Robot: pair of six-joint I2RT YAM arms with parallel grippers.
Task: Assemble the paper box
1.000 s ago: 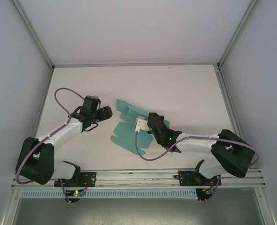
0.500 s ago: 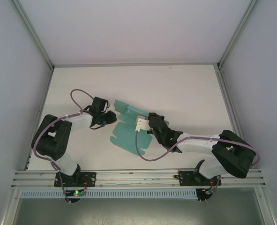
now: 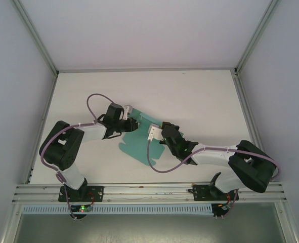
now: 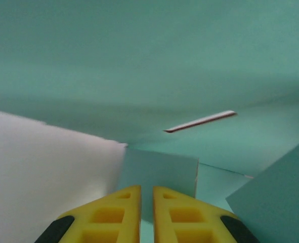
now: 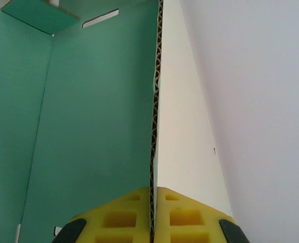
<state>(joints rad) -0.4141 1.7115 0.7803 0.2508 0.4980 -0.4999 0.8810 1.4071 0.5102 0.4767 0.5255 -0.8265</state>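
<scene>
The paper box (image 3: 131, 148) is a teal die-cut sheet lying mid-table, partly folded up. My right gripper (image 3: 158, 129) is at its right side, shut on a raised panel. In the right wrist view the panel's corrugated edge (image 5: 154, 116) runs straight in between the yellow fingers (image 5: 177, 212), teal face (image 5: 88, 126) on the left and the white table top on the right. My left gripper (image 3: 133, 123) is at the sheet's upper left. Its jaws (image 4: 146, 195) are nearly together, with a small teal flap (image 4: 162, 169) just ahead and a large teal panel (image 4: 154, 55) above it.
White table top (image 3: 189, 96) lies beyond the sheet, bounded by metal frame rails (image 3: 144, 70) at the back and sides. A purple cable loops off each arm (image 3: 157, 164). A narrow slot (image 4: 200, 121) is cut in the panel facing the left gripper.
The left arm swung right from the bare table onto the sheet's upper left flaps, and its jaws closed from wide to nearly together. The right gripper kept its hold and hardly moved.
</scene>
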